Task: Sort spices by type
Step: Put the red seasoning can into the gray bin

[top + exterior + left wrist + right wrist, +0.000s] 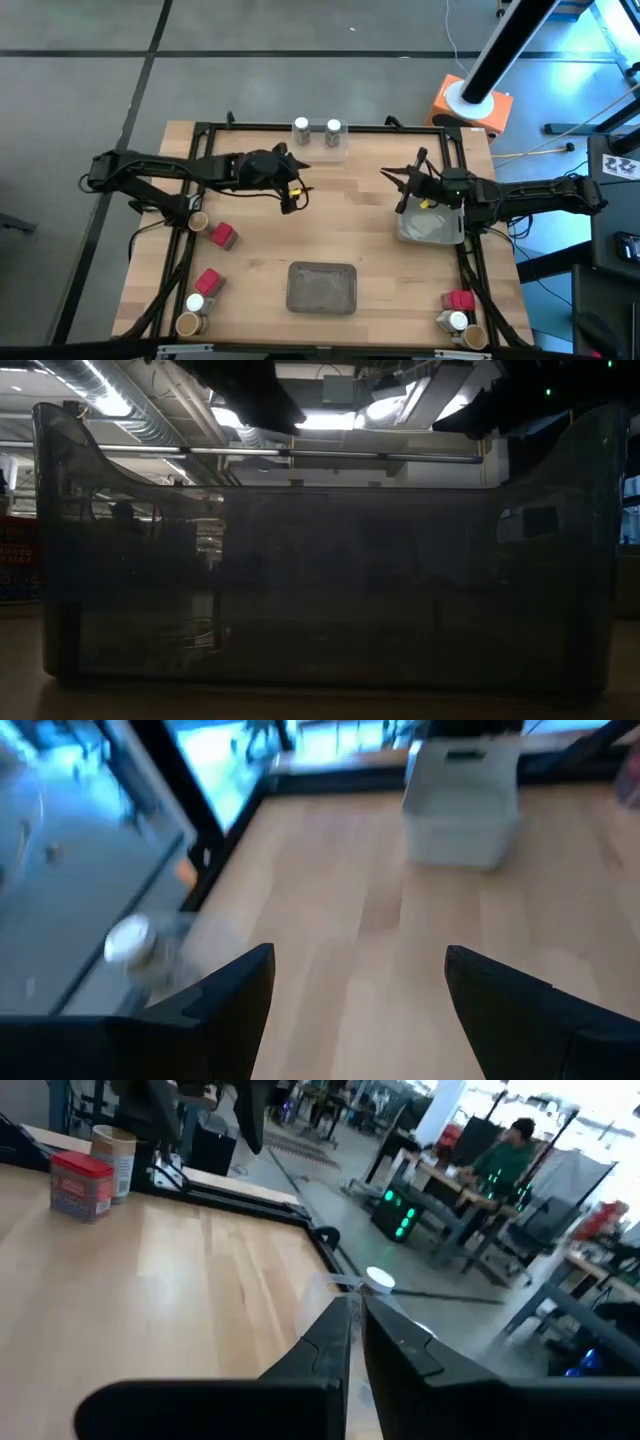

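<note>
- Left gripper upper centre-left of the high view, over bare counter; fingers spread wide apart, holding nothing.
- Right gripper right of centre in the high view, at the edge of a grey tray; fingers pressed nearly together, nothing between them.
- Two white-capped jars side by side at the top centre of the high view, on a clear plastic tray by the far edge of the counter.
- Tan-topped jar and red pack just beside each other at the left edge of the counter, in the middle-left of the high view.
- Second red pack, a white-capped jar and a tan jar grouped in the lower left of the high view.
- Red pack, white-capped jar and tan jar clustered in the lower right of the high view.
- Second grey tray at the bottom centre of the high view, well apart from all the jars and packs.
- Low view almost filled by the dark translucent wall of a bin.
- Person in a green top seated at a desk, upper right of the right wrist view, far beyond the counter.
</note>
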Robot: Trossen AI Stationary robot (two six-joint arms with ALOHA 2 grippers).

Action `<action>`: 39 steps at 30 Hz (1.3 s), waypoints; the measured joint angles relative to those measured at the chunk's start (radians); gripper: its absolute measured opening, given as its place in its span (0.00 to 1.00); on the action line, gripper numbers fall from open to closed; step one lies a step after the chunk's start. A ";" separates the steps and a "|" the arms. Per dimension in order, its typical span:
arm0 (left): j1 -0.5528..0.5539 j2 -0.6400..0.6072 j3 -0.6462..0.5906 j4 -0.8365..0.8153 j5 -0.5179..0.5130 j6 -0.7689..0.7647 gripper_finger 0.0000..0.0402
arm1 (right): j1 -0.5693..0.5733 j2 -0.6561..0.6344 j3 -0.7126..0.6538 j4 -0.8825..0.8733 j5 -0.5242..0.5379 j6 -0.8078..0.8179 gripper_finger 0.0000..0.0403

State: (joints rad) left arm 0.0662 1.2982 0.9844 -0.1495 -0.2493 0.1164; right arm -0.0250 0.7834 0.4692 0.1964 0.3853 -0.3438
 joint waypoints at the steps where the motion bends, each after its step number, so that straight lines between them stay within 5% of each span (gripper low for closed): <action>1: 0.000 0.000 -0.022 0.068 0.011 0.025 0.69 | 0.000 0.000 0.029 -0.058 -0.006 0.017 0.08; 7: 0.017 0.001 -0.110 0.427 0.021 0.198 0.69 | 0.000 0.000 0.188 -0.298 -0.016 0.116 0.08; 14: 0.055 0.001 -0.113 0.556 0.075 0.287 0.69 | 0.000 0.030 0.340 -0.505 -0.049 0.156 0.08; 27: 0.085 0.002 -0.113 0.442 0.118 0.230 0.69 | 0.087 0.275 0.696 -0.897 -0.029 0.271 0.08; 39: 0.084 0.002 -0.113 0.391 0.118 0.231 0.69 | 0.283 0.481 0.921 -1.346 -0.080 0.656 0.08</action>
State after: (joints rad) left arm 0.1505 1.2999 0.8719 0.2412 -0.1310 0.3474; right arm 0.2576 1.2645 1.3898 -1.1493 0.3054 0.3123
